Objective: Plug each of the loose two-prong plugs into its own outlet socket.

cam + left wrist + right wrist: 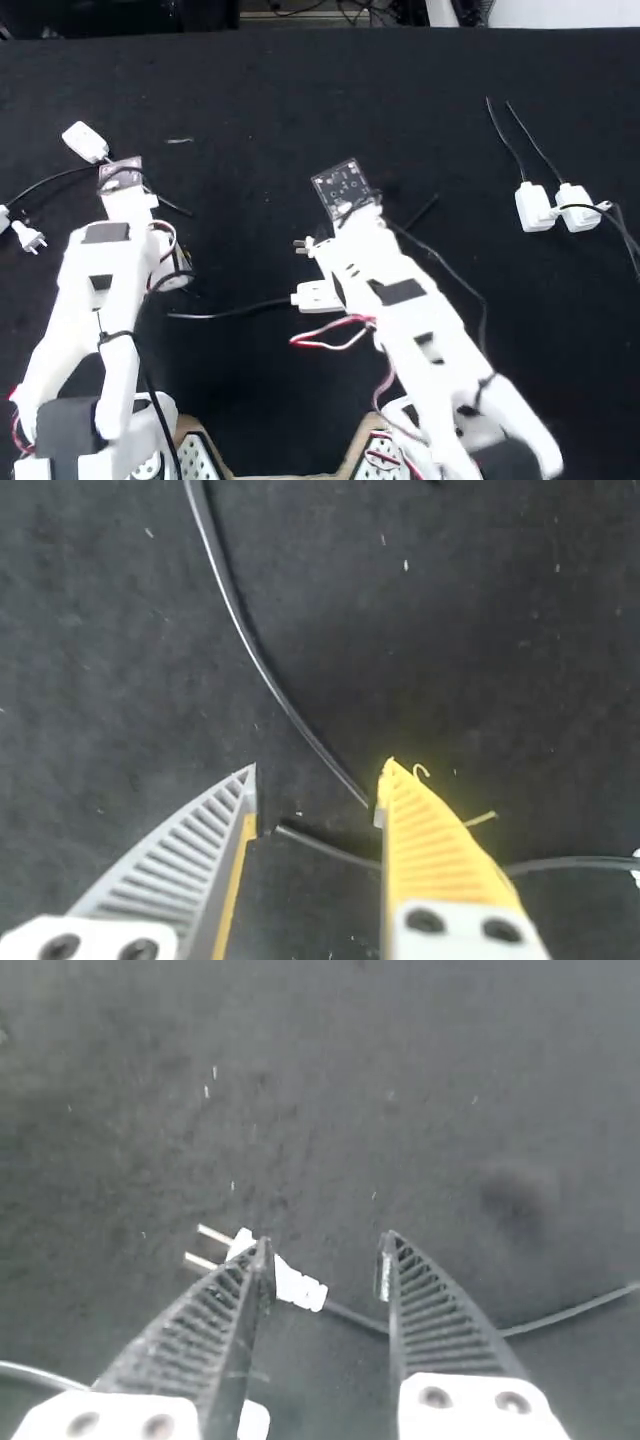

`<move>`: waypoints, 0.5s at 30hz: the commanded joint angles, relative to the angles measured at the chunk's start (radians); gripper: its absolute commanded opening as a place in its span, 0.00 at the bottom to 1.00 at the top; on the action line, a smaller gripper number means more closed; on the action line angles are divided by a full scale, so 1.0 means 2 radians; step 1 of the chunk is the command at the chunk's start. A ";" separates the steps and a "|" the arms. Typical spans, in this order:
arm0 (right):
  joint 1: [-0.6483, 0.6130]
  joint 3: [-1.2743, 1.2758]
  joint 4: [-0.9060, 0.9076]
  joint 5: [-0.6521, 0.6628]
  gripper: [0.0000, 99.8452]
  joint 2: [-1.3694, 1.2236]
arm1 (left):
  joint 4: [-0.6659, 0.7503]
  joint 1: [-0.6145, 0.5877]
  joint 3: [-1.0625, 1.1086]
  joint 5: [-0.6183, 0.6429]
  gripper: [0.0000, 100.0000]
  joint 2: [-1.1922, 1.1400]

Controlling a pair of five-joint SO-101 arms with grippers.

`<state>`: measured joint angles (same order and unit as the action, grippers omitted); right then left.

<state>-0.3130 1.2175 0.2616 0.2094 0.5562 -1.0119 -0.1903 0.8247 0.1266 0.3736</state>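
Your right gripper (325, 1242) is hovering spread just beside the white plug (295, 1285); your left gripper (320, 768) is gaping over a black cable (240, 630), well apart from that plug.

High view: fixed, well above counter (250, 90), looks down from arm-base side, takes in both arms. Left wrist view: close, faces down past left end effector (320, 770) onto counter. Right wrist view: close, faces down past right end effector (325, 1242); shares plug (290, 1282) with high view.
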 commanded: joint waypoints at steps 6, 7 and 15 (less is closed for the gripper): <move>-0.010 -0.099 -0.021 -0.004 0.17 -0.165 | 0.143 0.008 0.092 0.011 0.20 0.020; -0.012 -0.103 -0.012 -0.002 0.17 -0.168 | 0.150 0.008 0.097 0.011 0.20 0.023; -0.055 -0.116 0.061 0.017 0.17 -0.146 | 0.151 0.009 0.099 0.011 0.20 0.023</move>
<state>-0.3882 1.0334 0.3567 0.2094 0.2232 -0.7219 -0.1841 1.0273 0.1358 0.3920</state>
